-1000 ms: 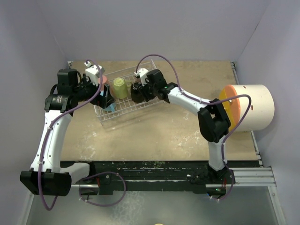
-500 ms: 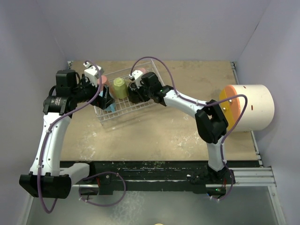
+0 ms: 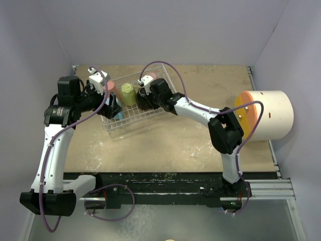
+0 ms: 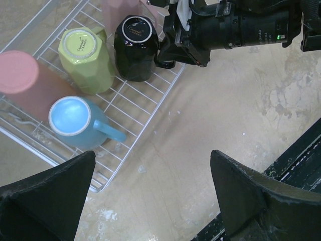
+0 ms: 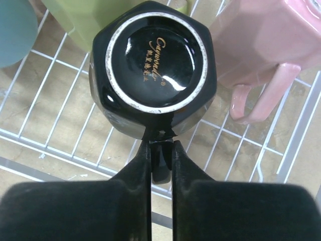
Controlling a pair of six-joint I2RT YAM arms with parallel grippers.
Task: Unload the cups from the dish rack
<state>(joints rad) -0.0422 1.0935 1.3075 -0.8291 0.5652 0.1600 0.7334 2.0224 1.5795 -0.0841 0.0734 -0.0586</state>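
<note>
sitting in the dish rack (image 3: 128,121), the black mug (image 5: 153,65) is clenched by right claw (image 5: 161,146); left claw (image 4: 153,160) released.

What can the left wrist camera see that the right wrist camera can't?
Only the left wrist view shows the coral-red mug, bare table and the right arm seen from outside. Only the right wrist view shows the right pincer closed on the handle of the black mug, and the gold lettering on its base. Both show the black mug, the yellow-green mug and the dish rack.
</note>
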